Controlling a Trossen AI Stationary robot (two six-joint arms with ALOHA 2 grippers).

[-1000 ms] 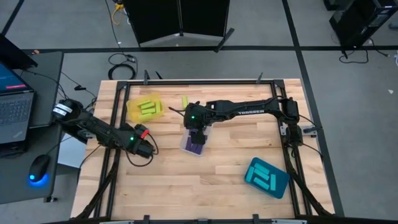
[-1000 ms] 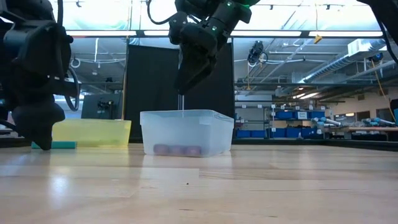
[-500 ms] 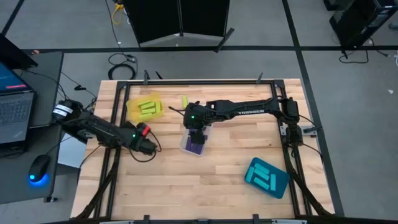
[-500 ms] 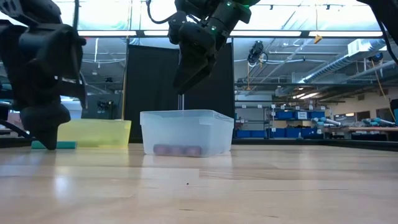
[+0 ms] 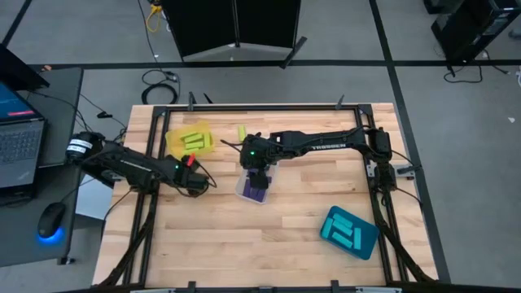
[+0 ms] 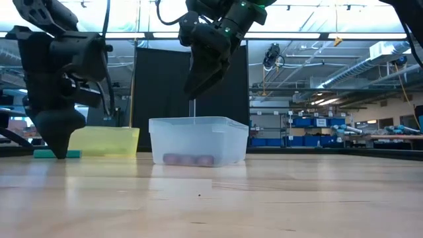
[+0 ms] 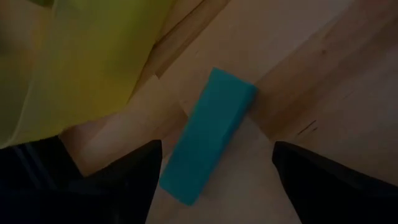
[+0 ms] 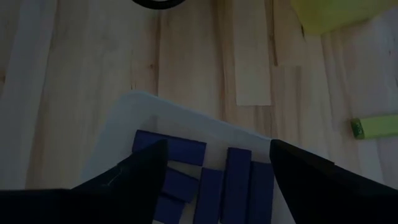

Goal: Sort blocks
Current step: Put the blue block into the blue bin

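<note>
A cyan block (image 7: 208,143) lies flat on the table beside the yellow tray (image 7: 81,62). My left gripper (image 7: 217,183) is open just above it, one finger on each side, pointing steeply down. In the low view the left gripper (image 6: 59,149) stands low over the cyan block (image 6: 46,154). My right gripper (image 8: 217,180) hangs open over the clear tray (image 5: 254,189), where several purple blocks (image 8: 230,177) lie flat on the bottom. A lime-green block (image 5: 242,131) lies on the table past that tray. More lime-green blocks (image 5: 194,142) lie in the yellow tray (image 5: 175,142).
A teal tray (image 5: 352,230) with cyan blocks stands near the front right. A black frame (image 5: 269,107) runs round the table. A laptop (image 5: 16,134) and a mouse (image 5: 50,218) lie left of the table. Bare wood lies between the clear and teal trays.
My left gripper has swung toward the table's far edge and a little to the right, closing on the yellow tray while staying low and open. My right gripper has kept still above the clear tray.
</note>
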